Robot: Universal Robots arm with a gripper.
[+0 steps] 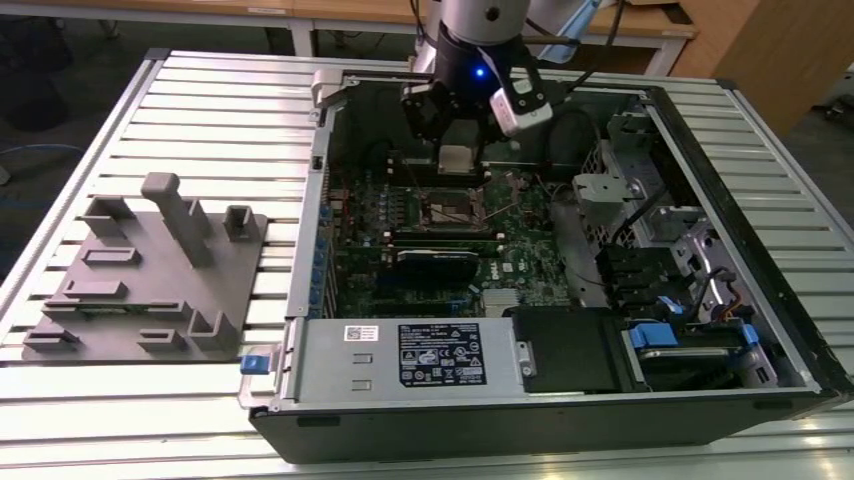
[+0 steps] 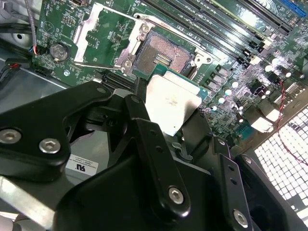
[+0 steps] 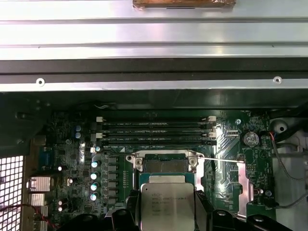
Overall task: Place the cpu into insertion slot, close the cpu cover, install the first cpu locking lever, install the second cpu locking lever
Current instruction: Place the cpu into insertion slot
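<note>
My gripper hangs inside the open computer case, shut on the cpu, a flat silver-grey square held by its edges. In both wrist views the cpu sits between black fingers, just above and to one side of the insertion slot. The slot lies bare, a dark square with a metal rim on the green board. The cpu cover is swung open beside the slot. A thin locking lever stands raised next to it.
The case lies open on a slatted metal table. A grey fixture block rests to the exterior view's left. Long memory slots run beside the slot. Cables and drive cages crowd the exterior view's right.
</note>
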